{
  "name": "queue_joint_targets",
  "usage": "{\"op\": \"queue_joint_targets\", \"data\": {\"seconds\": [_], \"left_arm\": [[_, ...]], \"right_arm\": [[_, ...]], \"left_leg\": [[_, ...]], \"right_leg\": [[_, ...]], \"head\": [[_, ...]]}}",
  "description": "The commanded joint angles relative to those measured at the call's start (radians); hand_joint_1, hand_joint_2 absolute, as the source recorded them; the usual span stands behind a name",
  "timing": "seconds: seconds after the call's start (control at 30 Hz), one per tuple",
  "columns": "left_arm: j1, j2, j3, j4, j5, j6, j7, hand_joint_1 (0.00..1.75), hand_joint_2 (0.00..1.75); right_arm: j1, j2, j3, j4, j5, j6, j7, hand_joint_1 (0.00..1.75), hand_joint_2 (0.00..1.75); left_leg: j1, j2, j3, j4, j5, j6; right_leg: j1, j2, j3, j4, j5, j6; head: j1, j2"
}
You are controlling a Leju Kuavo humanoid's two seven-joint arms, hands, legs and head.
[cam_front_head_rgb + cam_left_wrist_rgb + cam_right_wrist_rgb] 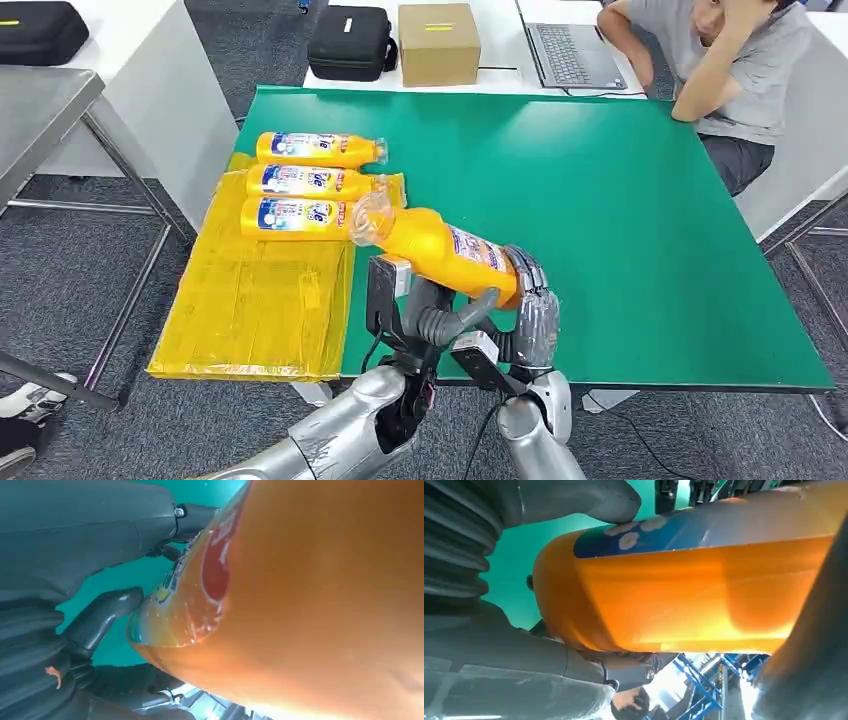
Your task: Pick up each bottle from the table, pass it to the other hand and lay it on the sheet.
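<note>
With 3 orange plastic bottles (pixel 300 183) lying on the yellow plastic sheet (pixel 255 305), both the left robot hand (pixel 440 318) and the right robot hand (pixel 530 300) grip bottle 4 (pixel 440 245) mid-handover beside it, not yet laid down.

Orange bottles (pixel 440 247) with blue-white labels, yellow sheet (pixel 255 300), green table (pixel 620 200).

On the worktop (pixel 620 200) we see a sheet (pixel 260 300) along its left edge, with three bottles (pixel 305 182) lying side by side across the sheet's far end. A fourth bottle (pixel 440 248) sits just right of them, above the near edge, held between our left hand (pixel 430 310) and right hand (pixel 532 300).
</note>
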Motion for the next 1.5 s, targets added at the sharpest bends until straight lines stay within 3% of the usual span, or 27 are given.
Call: {"op": "queue_joint_targets", "data": {"seconds": [0.03,0.33,0.5,0.73,0.77,0.87,1.23,1.27,1.3,1.47,1.5], "left_arm": [[-0.059,0.019,-0.045,-0.002,0.029,0.023,0.001,0.00,1.75],[-0.081,0.019,-0.030,-0.013,0.073,0.060,-0.020,0.03,1.75],[-0.112,0.019,0.003,0.008,0.079,0.196,-0.123,0.00,1.75],[-0.129,0.019,0.007,0.033,0.078,0.267,-0.178,0.00,1.75],[-0.131,0.019,0.006,0.036,0.080,0.273,-0.184,0.00,1.75],[-0.118,0.019,0.046,0.000,0.036,0.341,-0.184,0.00,1.75],[-0.113,0.019,0.054,0.006,0.047,0.313,-0.184,0.00,1.75],[-0.115,0.019,0.057,0.007,0.049,0.303,-0.184,1.50,1.75],[-0.114,0.019,0.065,0.007,0.050,0.269,-0.184,1.75,1.75],[-0.082,0.019,0.134,-0.016,-0.037,0.230,-0.184,1.75,1.75],[-0.075,0.019,0.145,-0.022,-0.067,0.230,-0.184,1.75,1.75]], "right_arm": [[0.001,0.026,0.006,-0.016,0.093,0.000,-0.003,1.75,1.75],[0.018,0.033,0.054,0.010,0.070,0.000,-0.003,1.75,1.75],[0.009,0.013,0.112,0.068,0.012,0.000,-0.003,1.75,1.75],[-0.010,0.024,0.110,0.092,0.007,0.000,-0.003,1.75,1.75],[-0.024,0.036,0.079,0.190,0.017,0.000,-0.003,1.75,1.75],[-0.006,0.032,0.040,0.140,0.016,0.000,-0.003,1.75,1.75],[-0.002,0.024,0.056,0.136,0.009,0.000,-0.003,1.75,1.75],[0.000,0.024,0.063,0.138,0.005,0.000,-0.003,1.75,1.75],[0.001,0.022,0.078,0.140,0.000,0.000,-0.003,1.75,1.75],[0.004,0.031,0.061,0.149,0.004,0.000,-0.003,1.71,1.75],[0.001,0.031,0.068,0.170,-0.012,0.000,-0.003,1.40,1.75]], "left_leg": [[0.001,0.002,0.003,0.001,-0.002,-0.002],[0.001,0.001,0.005,0.001,-0.003,-0.003],[0.002,0.002,0.007,0.001,-0.004,-0.003],[0.001,0.002,0.005,0.001,-0.003,-0.003],[0.001,0.002,0.004,0.000,-0.002,-0.002],[0.001,0.000,0.005,0.000,-0.002,-0.002],[0.001,0.000,0.006,0.000,-0.003,-0.003],[0.002,0.000,0.007,0.001,-0.004,-0.003],[0.002,0.001,0.007,0.001,-0.004,-0.003],[0.001,0.001,0.005,0.000,-0.002,-0.002],[0.001,0.001,0.006,0.000,-0.002,-0.003]], "right_leg": [[0.001,0.001,0.002,0.001,-0.002,-0.002],[0.001,0.000,0.004,0.002,-0.003,-0.003],[0.002,0.000,0.006,0.001,-0.004,-0.003],[0.001,0.000,0.005,0.001,-0.002,-0.002],[0.001,0.001,0.003,0.000,-0.001,-0.002],[0.001,-0.001,0.005,0.000,-0.002,-0.002],[0.002,-0.001,0.006,0.001,-0.003,-0.003],[0.002,-0.001,0.007,0.001,-0.004,-0.003],[0.002,-0.001,0.007,0.002,-0.004,-0.003],[0.001,0.000,0.004,0.000,-0.002,-0.002],[0.001,0.000,0.005,0.000,-0.002,-0.002]], "head": [[0.000,0.000],[0.000,0.000],[0.000,0.000],[-0.001,0.000],[0.000,0.000],[0.000,0.000],[0.000,0.000],[0.000,0.000],[0.000,0.000],[0.000,0.000],[0.000,0.000]]}}
